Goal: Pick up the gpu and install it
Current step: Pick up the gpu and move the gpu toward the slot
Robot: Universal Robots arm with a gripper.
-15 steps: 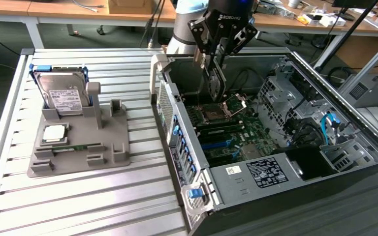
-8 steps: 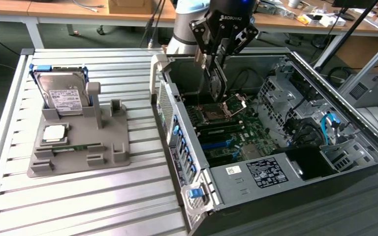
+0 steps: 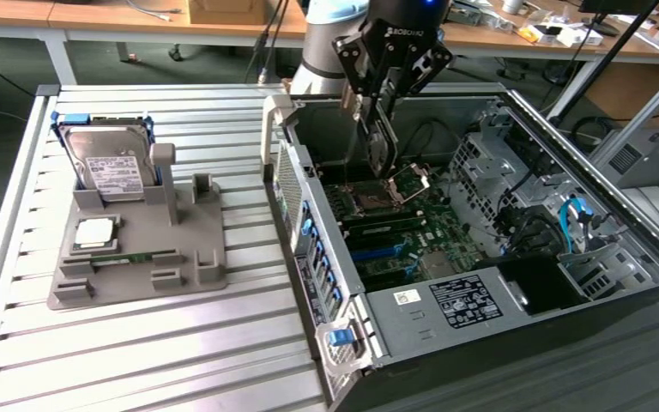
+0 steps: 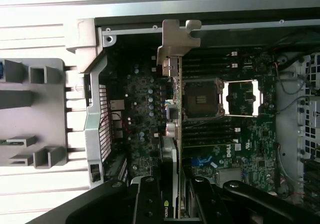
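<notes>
One gpu point(image 3: 379, 154), pinched edge-on between the jaws of the one gripper point(image 3: 376, 116), hanging upright inside the open case point(image 3: 306, 215) over the board point(image 3: 404, 236). In the wrist view the gpu point(image 4: 174, 134) runs as a thin line out from the gripper point(image 4: 175, 206), with its one bracket point(image 4: 176, 41) at the far end near the case rim. The card's lower edge sits well above the board, not touching it. One socket point(image 3: 377, 202) is open just beside the card, its plate raised. Blue cables point(image 3: 576, 215) lie well apart, at the drive-bay end. Outside the case, on the table point(image 3: 135, 360): one grey tray point(image 3: 135, 283) holding one hard drive point(image 3: 110, 167), one cpu point(image 3: 95, 232) and one memory stick point(image 3: 135, 257).
</notes>
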